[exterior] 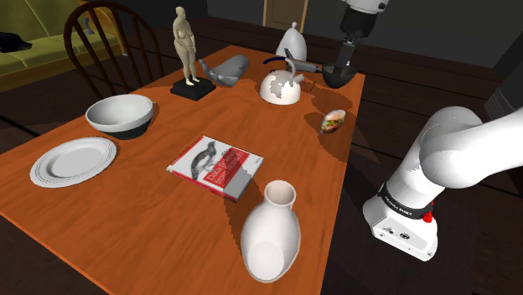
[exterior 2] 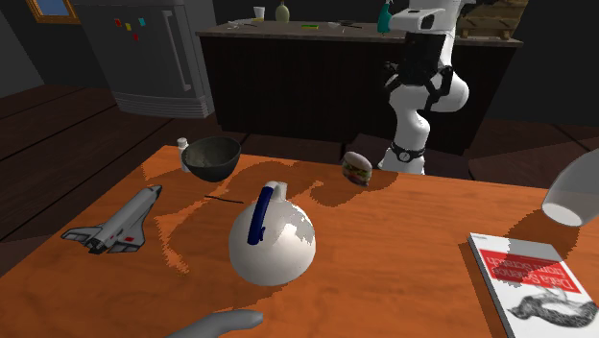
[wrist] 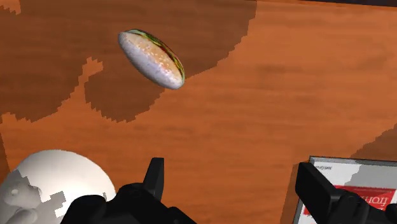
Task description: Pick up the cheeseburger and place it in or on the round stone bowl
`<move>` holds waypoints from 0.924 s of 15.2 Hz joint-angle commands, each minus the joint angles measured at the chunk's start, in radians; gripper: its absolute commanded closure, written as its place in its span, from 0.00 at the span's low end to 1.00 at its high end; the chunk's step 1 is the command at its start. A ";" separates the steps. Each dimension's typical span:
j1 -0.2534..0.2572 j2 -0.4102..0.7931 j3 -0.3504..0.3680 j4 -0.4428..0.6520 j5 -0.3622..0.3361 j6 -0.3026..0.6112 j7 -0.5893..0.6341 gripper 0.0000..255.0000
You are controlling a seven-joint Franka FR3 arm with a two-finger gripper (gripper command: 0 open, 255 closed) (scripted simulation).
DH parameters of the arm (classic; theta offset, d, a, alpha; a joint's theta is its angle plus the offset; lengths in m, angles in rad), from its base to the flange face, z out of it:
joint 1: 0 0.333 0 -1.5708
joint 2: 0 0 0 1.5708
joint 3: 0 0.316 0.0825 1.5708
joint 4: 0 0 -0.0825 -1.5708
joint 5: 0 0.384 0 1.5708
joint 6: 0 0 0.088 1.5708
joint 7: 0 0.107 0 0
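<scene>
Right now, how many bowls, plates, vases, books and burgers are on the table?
Bowls: 2 (white bowl, dark bowl)
Plates: 1 (white plate)
Vases: 1 (white vase)
Books: 1 (book)
Burgers: 1 (cheeseburger)
Total: 6

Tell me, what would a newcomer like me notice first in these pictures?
Probably the big white arm beside the orange-brown table, its black gripper open over the wood. Then the small cheeseburger near the table's edge by the arm, with a dark round bowl just beyond it and a white kettle to the shoulder view's left of that.
</scene>
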 commanded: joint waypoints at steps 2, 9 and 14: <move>0.023 -0.015 -0.090 -0.082 -0.060 0.052 -0.192 0.00; 0.063 0.037 -0.309 -0.200 -0.220 0.188 -0.613 0.00; 0.090 0.122 -0.431 -0.231 -0.303 0.291 -0.815 0.00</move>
